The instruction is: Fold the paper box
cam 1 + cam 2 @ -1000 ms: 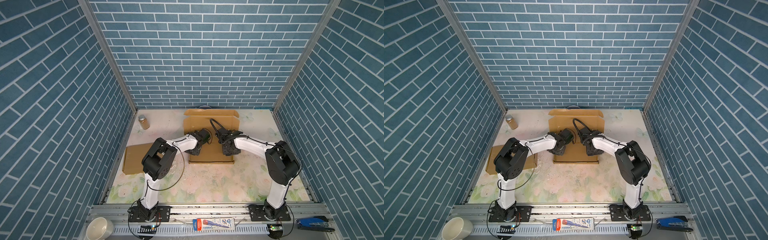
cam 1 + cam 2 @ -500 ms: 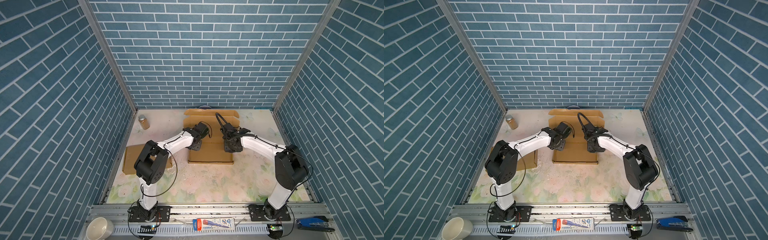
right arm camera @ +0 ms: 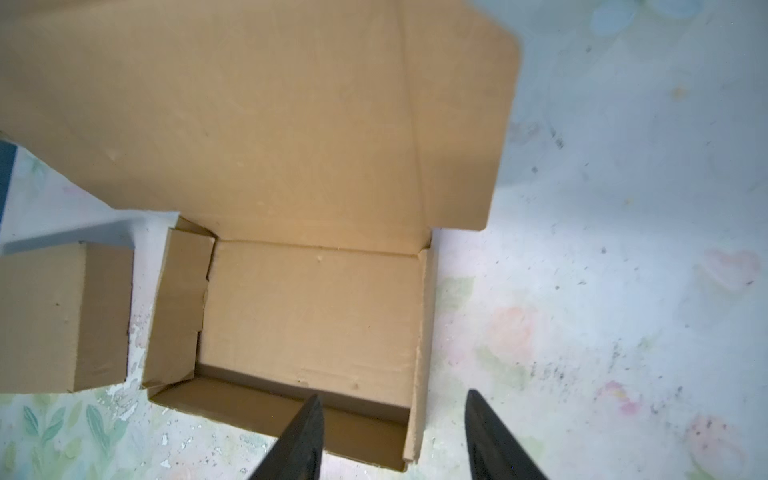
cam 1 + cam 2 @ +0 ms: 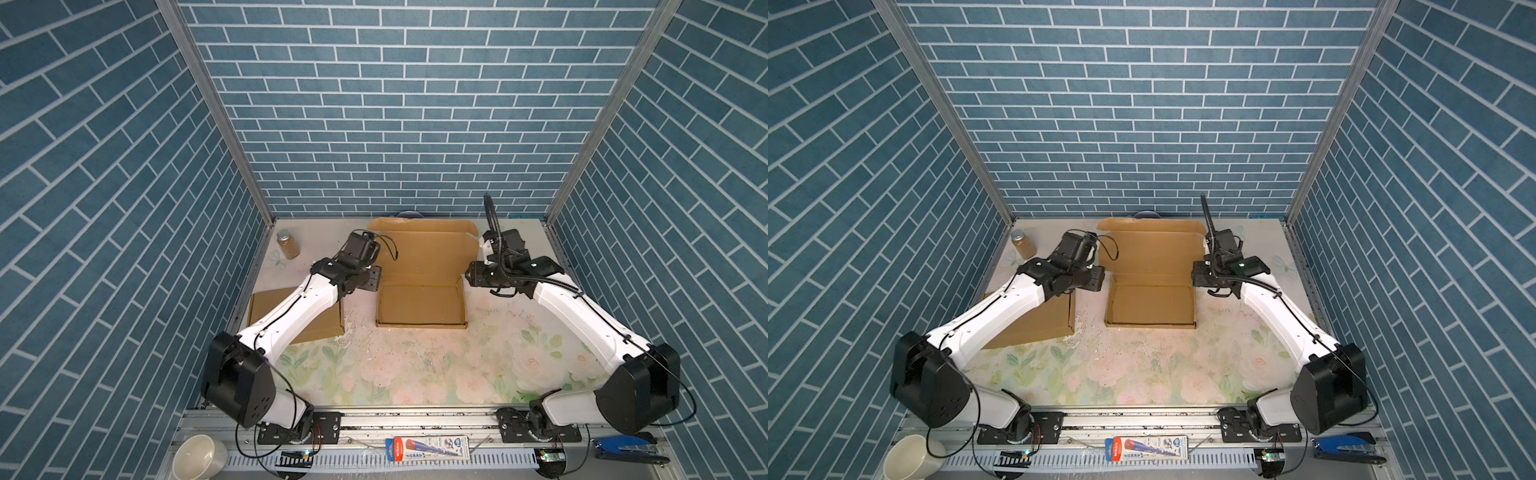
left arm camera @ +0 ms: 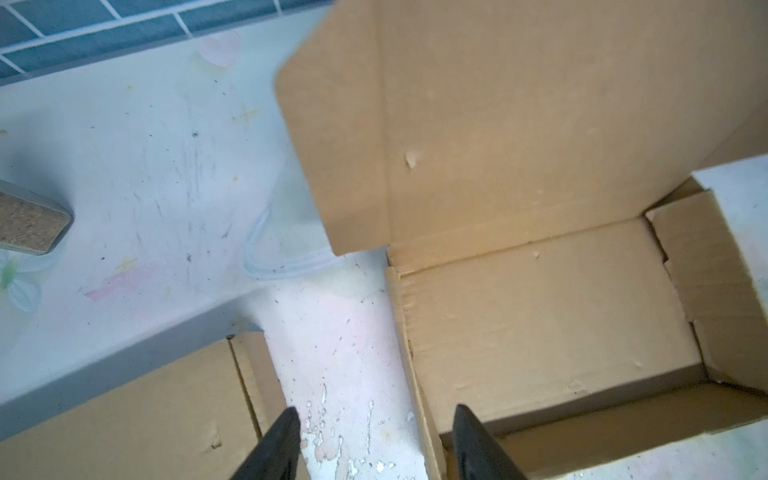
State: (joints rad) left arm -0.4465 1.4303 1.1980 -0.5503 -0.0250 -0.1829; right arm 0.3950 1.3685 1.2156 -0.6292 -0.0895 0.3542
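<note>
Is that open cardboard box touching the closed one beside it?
Apart. The left wrist view shows a bare strip of table between the open box and the closed box; both top views show that gap too.

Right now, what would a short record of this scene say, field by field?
Open box: middle of table, lid open at the far side
Second box: closed, to its left, partly under the left arm
Jar: upright, far left corner
Left gripper: open, empty, by the open box's left wall
Right gripper: open, empty, by its right wall
</note>
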